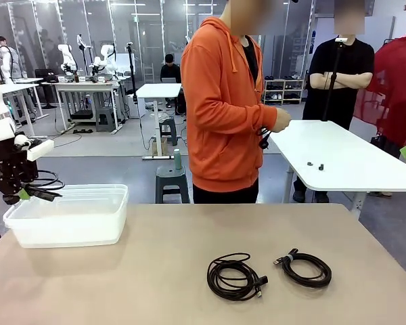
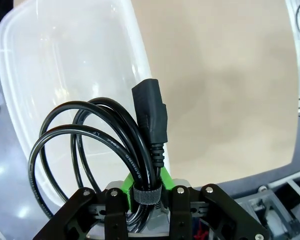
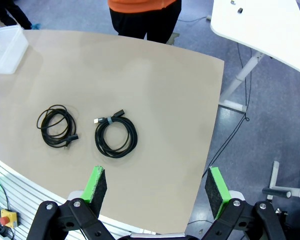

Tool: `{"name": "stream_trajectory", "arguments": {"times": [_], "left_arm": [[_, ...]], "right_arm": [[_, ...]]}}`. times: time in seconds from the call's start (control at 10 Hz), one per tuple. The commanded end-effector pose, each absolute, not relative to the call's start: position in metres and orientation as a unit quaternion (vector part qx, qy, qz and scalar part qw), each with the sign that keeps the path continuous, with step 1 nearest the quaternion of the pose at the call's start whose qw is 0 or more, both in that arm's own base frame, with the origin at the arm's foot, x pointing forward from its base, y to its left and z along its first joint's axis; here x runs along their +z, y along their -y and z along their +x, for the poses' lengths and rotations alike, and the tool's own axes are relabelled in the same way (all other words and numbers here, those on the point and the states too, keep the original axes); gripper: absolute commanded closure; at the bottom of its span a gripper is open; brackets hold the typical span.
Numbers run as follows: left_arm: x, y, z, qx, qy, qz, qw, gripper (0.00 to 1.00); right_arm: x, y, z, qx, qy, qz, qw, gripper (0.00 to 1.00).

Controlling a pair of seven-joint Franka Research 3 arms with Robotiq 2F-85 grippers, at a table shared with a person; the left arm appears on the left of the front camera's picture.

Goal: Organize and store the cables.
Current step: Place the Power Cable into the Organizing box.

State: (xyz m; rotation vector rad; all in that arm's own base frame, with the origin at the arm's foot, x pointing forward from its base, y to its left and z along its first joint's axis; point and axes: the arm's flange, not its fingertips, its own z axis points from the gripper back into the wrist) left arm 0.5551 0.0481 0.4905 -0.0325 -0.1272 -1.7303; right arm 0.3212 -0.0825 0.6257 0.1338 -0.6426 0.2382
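My left gripper [image 1: 25, 192] is shut on a coiled black cable [image 1: 47, 180] and holds it in the air by the left far corner of the clear plastic bin [image 1: 88, 227]. In the left wrist view the fingers pinch this cable [image 2: 115, 130] at its strap, with its plug end up, over the bin's rim [image 2: 140, 60]. Two more coiled cables lie on the tan table, one mid-right [image 1: 235, 276] and one further right [image 1: 304, 268]. My right gripper [image 3: 156, 187] hovers open high above the table, and both coils [image 3: 57, 126] [image 3: 116, 136] lie below it.
A person in an orange hoodie [image 1: 227, 101] stands at the far edge, hands together on a small dark item. A white table [image 1: 345, 156] stands behind to the right. The bin [image 3: 7, 42] sits at the tan table's [image 3: 155, 85] far corner.
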Motion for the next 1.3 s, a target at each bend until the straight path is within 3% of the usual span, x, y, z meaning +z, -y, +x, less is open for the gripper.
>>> {"name": "stream_trajectory", "arguments": {"times": [0.0, 0.8, 1.2], "left_arm": [[0.485, -0.051, 0.570, -0.744, 0.056, -0.006, 0.665, 0.85], [0.432, -0.048, 0.600, -0.704, 0.025, -0.014, 0.710, 0.85], [0.435, -0.049, 0.597, -0.705, 0.017, -0.015, 0.709, 0.47]], "right_arm": [[0.626, 0.082, 0.321, 0.118, 0.317, 0.066, 0.939, 0.00], [0.626, 0.082, 0.321, 0.118, 0.317, 0.066, 0.939, 0.00], [0.626, 0.082, 0.321, 0.118, 0.317, 0.066, 0.939, 0.00]]}}
